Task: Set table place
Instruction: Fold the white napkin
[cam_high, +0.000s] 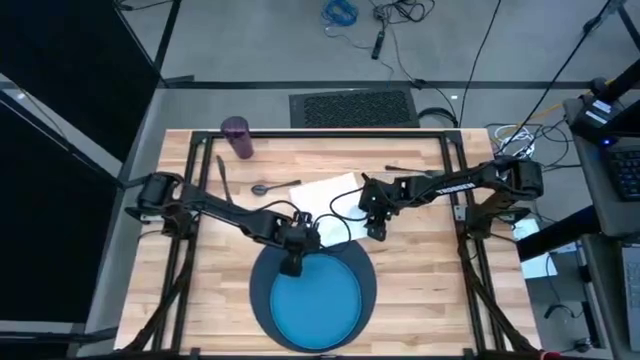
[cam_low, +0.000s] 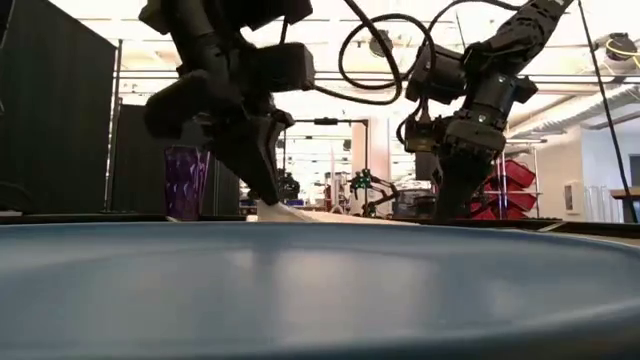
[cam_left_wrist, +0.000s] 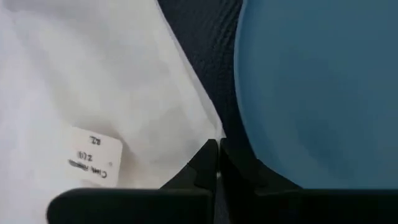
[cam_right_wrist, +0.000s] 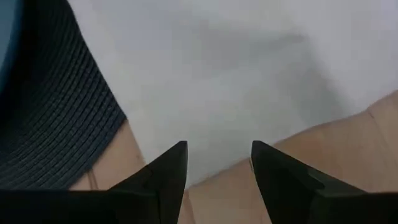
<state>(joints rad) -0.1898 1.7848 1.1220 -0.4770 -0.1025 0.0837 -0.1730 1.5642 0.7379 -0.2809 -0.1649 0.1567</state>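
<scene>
Both arms are meeting at the white napkin (cam_high: 325, 205), which is lying behind the blue plate (cam_high: 318, 300) with its near edge overlapping the dark mat (cam_high: 366, 272), probably to drag it aside.

The left gripper (cam_left_wrist: 217, 163) is pinching a napkin corner, fingers closed on cloth right at the plate's rim. The right gripper (cam_right_wrist: 217, 163) is hovering open over the napkin's other edge.

The spoon (cam_high: 272, 186) and purple cup (cam_high: 238, 137) are waiting beyond the napkin. I'm making out two more utensils, likely fork and knife.
</scene>
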